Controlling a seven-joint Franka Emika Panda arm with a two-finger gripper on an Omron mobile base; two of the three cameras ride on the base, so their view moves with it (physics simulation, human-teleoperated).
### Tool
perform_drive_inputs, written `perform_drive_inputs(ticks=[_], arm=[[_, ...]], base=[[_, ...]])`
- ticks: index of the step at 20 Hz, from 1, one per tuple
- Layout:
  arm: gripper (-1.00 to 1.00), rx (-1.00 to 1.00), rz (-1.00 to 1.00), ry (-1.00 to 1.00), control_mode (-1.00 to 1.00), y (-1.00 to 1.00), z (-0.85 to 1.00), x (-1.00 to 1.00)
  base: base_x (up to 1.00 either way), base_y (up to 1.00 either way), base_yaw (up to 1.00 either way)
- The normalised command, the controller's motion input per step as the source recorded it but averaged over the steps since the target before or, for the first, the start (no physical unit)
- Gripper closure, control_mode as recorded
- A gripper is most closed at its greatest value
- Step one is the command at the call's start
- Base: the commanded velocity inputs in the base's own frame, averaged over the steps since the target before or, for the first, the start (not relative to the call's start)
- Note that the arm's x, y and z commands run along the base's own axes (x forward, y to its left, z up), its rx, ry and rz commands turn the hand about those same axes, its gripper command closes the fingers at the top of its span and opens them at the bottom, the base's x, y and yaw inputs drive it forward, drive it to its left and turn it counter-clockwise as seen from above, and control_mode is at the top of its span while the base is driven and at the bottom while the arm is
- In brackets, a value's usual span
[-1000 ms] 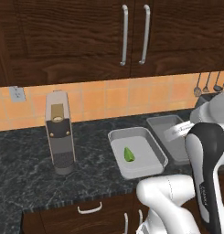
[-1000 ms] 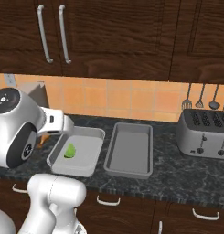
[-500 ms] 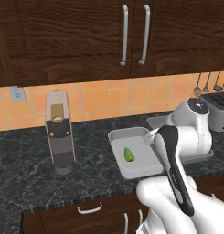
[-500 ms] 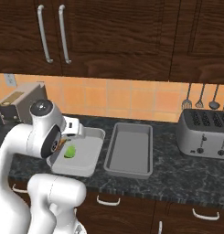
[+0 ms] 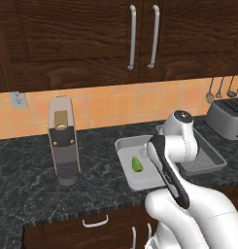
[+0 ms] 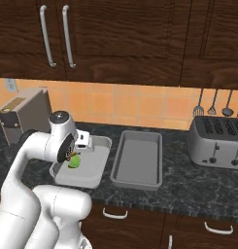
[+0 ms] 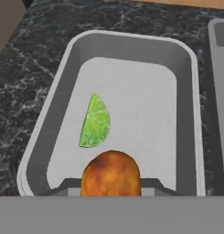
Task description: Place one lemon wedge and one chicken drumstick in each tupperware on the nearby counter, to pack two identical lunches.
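Two light-grey tupperware trays sit side by side on the black speckled counter. The left tupperware holds a green lemon wedge lying flat. My gripper hangs just above this tray's near end, shut on a browned chicken drumstick. The drumstick's end points down toward the tray floor beside the wedge. The right tupperware holds nothing.
A tall brown coffee machine stands left of the trays. A silver toaster stands on the right, with utensils hanging on the wall behind it. Dark cabinets hang overhead.
The arm has swung in from the side and brought the hand down over the left tupperware, with the drumstick still held. The trays and the lemon wedge have not moved.
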Motion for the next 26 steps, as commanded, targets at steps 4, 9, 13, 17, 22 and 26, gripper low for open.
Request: perform_drive_inputs(ticks=[4, 9, 13, 17, 22, 26], arm=[[1.0, 0.0, 0.0, 0.07, -1.0, 0.09, -0.43, 0.37], [1.0, 0.0, 0.0, 0.08, -1.0, -0.04, -0.57, 0.32], [1.0, 0.0, 0.0, 0.07, -1.0, -0.05, -0.53, 0.33], [1.0, 0.0, 0.0, 0.04, -1.0, 0.0, -0.36, 0.26], [1.0, 0.0, 0.0, 0.07, -1.0, 0.0, -0.43, 0.18], [1.0, 0.0, 0.0, 0.03, -1.0, -0.03, -0.34, 0.08]], base=[[0.0, 0.0, 0.0], [0.0, 0.0, 0.0], [0.0, 0.0, 0.0], [0.0, 0.0, 0.0], [0.0, 0.0, 0.0], [0.0, 0.0, 0.0]])
